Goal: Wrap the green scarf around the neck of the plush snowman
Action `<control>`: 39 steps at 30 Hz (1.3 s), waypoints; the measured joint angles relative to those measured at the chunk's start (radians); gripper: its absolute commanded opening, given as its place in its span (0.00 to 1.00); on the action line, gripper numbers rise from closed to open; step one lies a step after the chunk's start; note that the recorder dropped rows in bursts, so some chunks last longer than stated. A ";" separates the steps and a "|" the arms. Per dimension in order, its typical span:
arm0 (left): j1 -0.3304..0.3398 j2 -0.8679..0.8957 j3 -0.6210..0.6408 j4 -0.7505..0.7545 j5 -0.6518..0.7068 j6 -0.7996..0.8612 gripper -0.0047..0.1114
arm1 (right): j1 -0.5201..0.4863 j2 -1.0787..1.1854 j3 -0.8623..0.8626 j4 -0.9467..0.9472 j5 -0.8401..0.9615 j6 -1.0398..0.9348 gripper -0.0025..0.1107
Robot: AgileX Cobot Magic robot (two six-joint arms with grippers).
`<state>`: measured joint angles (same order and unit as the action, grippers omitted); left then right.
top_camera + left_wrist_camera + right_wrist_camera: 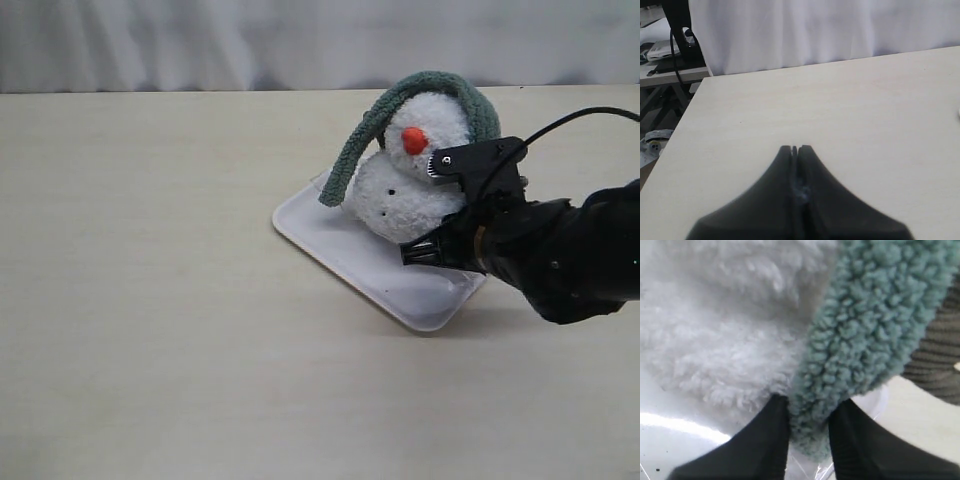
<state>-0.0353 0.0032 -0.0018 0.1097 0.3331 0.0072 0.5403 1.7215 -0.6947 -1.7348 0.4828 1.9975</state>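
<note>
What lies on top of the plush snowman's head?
The green scarf arches over the plush snowman. One end hangs beside its face toward the tray; the other end drops behind, between the fingers of the right gripper. The head's top is covered.

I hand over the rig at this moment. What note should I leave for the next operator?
Left gripper: shut, empty, above the table.
Right gripper: shut on one end of the scarf, beside the snowman.
Snowman lies on the tray; the scarf is draped over its head, with the other end hanging by its body.
Done: scarf laid on.
Left: bring it down to the neck and wrap it around.
</note>
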 measured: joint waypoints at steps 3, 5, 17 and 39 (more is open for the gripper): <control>0.000 0.000 0.000 0.000 0.000 0.000 0.04 | 0.000 0.002 -0.002 0.000 0.000 -0.007 0.07; 0.000 0.000 0.000 0.000 0.000 0.000 0.04 | 0.000 0.002 -0.002 0.000 -0.007 -0.014 0.06; 0.000 0.000 0.000 0.000 0.000 0.000 0.04 | -0.002 -0.054 -0.078 0.000 -0.291 -0.041 0.06; 0.000 0.000 0.000 0.000 0.000 0.000 0.04 | -0.002 -0.009 -0.078 0.093 -0.378 -0.043 0.36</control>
<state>-0.0353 0.0032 -0.0018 0.1097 0.3331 0.0072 0.5385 1.7121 -0.7723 -1.6418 0.1048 1.9546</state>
